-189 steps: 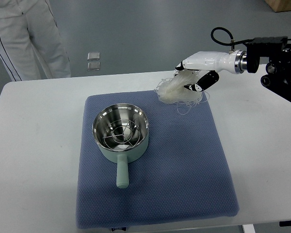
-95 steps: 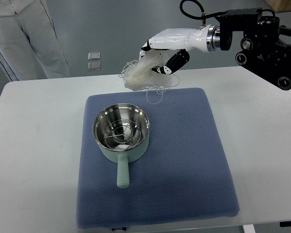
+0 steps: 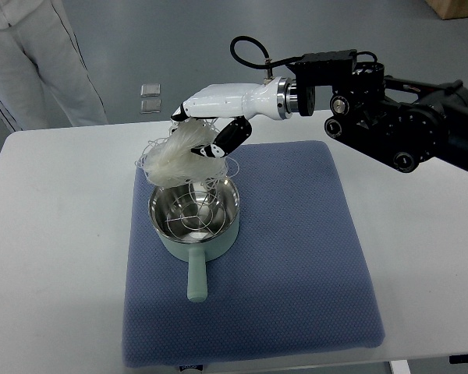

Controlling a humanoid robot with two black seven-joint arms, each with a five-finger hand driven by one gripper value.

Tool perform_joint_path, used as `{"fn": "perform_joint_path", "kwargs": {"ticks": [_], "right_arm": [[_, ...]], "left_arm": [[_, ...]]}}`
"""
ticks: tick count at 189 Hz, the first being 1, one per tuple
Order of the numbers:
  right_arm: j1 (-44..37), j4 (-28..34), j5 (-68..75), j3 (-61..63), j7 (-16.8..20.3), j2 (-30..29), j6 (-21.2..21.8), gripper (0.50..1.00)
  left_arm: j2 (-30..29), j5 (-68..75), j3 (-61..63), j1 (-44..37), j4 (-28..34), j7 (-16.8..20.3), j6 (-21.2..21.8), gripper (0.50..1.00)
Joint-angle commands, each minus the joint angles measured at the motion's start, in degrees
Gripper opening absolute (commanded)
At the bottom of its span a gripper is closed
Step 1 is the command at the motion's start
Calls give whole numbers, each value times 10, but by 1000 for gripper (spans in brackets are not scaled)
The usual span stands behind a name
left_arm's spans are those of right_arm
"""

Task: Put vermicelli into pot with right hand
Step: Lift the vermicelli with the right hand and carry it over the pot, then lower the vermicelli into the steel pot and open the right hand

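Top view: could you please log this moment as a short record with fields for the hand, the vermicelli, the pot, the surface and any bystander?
right hand: enters from the right, fingers closed on the noodle bundle
vermicelli: white tangle, held above the pot's far-left rim, loose strands hanging
pot: pale green, steel inside with a wire rack, handle toward the camera
mat: blue, under the pot, on the white table
left hand: not visible
person: standing beyond the table, top left
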State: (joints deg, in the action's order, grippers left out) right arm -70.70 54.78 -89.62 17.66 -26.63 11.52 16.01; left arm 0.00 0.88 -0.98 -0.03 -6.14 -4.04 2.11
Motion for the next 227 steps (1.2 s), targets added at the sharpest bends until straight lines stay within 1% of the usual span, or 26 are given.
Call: {"fn": "perform_joint_path", "kwargs": {"ticks": [1, 36, 51, 91, 92, 94, 95, 96, 97, 98, 99, 100, 101, 102, 103, 104, 105, 106, 107, 111, 124, 125, 136, 184, 198, 227], "right_arm": [[21, 0, -2, -1, 0, -11, 0, 500], [55, -2, -8, -2, 3, -21, -1, 500], [66, -3, -8, -3, 4, -22, -8, 500], [68, -3, -2, -1, 3, -20, -21, 500], [68, -3, -2, -1, 3, -20, -22, 521], [68, -3, -2, -1, 3, -20, -22, 521], [68, -3, -1, 0, 3, -20, -23, 567], [68, -3, -1, 0, 3, -20, -23, 568], [68, -3, 0, -1, 3, -20, -23, 612], [68, -3, 0, -1, 3, -20, -23, 613], [68, -3, 0, 0, 2, -20, -24, 653], [68, -3, 0, 0, 2, -20, -24, 654], [68, -3, 0, 0, 2, -20, -25, 688], [68, -3, 0, 0, 2, -20, -25, 688], [68, -3, 0, 0, 2, -20, -26, 723], [68, -3, 0, 0, 2, -20, -26, 723], [68, -3, 0, 0, 2, -20, -27, 752], [68, -3, 0, 0, 2, -20, -27, 752], [68, -3, 0, 0, 2, -20, -28, 768], [68, -3, 0, 0, 2, -21, -30, 782], [68, -3, 1, 0, -1, -20, -30, 799], [68, -3, 1, 0, -1, -20, -30, 809], [68, -3, 1, 0, -1, -20, -27, 858], [69, -2, 2, -1, -2, -18, -25, 870], [68, -2, 5, 0, -3, -15, -25, 891], [60, -2, 25, 2, -3, -8, -24, 897]], "left_arm": [[0, 0, -1, 0, 0, 0, 0, 1000], [0, 0, -1, -1, 0, 0, 0, 1000], [0, 0, 0, -1, 0, 0, 0, 1000], [0, 0, 0, 0, 1, 0, 0, 1000], [0, 0, -1, 0, 0, 0, 0, 1000], [0, 0, -1, 0, 0, 0, 0, 1000], [0, 0, -1, -1, 0, 0, 0, 1000], [0, 0, -1, -1, 0, 0, 0, 1000], [0, 0, 0, -1, 0, 0, 0, 1000], [0, 0, 0, -1, 0, 0, 0, 1000], [0, 0, -1, -1, 0, 0, 0, 1000], [0, 0, -1, -1, 0, 0, 0, 1000], [0, 0, -1, 0, 0, 0, 0, 1000], [0, 0, -1, 0, 0, 0, 0, 1000], [0, 0, 0, 0, 1, 0, 0, 1000], [0, 0, 0, 0, 1, 0, 0, 1000], [0, 0, 0, 0, 0, 0, 0, 1000], [0, 0, 0, 0, 0, 0, 0, 1000], [0, 0, -1, 0, 0, 0, 0, 1000], [0, 0, -1, -1, 0, 0, 0, 1000], [0, 0, -1, -1, 0, 0, 0, 1000], [0, 0, -1, -1, 0, 0, 0, 1000], [0, 0, -1, -1, 0, 0, 0, 1000], [0, 0, 0, -1, 0, 0, 0, 1000], [0, 0, -1, -1, 0, 0, 0, 1000], [0, 0, 0, -1, 0, 0, 0, 1000]]}}
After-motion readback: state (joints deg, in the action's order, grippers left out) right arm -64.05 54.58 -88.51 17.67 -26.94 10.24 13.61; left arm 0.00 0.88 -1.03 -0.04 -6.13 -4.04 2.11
